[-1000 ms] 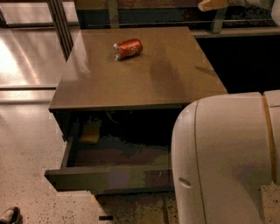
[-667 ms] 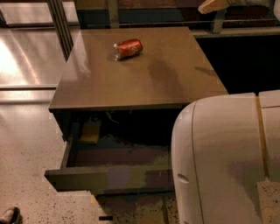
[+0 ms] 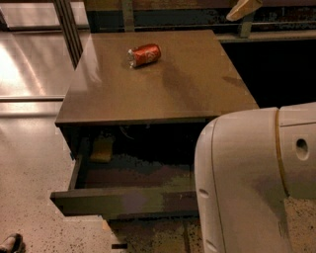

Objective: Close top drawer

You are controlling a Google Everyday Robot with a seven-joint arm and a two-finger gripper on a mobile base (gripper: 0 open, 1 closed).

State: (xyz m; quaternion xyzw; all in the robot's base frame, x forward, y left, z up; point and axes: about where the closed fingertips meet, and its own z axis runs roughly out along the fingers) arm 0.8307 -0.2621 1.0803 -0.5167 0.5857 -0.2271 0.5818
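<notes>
The top drawer [image 3: 123, 201] of the brown-topped cabinet [image 3: 163, 84] stands pulled far out, its flat dark front panel facing me at the lower left. A yellowish sponge-like item [image 3: 102, 149] lies in its back left corner. My white arm link [image 3: 256, 183] fills the lower right and hides the drawer's right end. Only a pale beige tip of the gripper [image 3: 242, 7] shows at the top right edge, beyond the cabinet's far right corner and well away from the drawer.
A red soda can [image 3: 145, 54] lies on its side on the cabinet top, near the back. Speckled floor [image 3: 29, 163] spreads to the left. A dark shoe tip [image 3: 10, 243] shows at the bottom left corner. A railing post [image 3: 69, 29] stands behind.
The seam on my white arm link has shifted a little to the left. The drawer and can are where they were, but the gripper tip has turned.
</notes>
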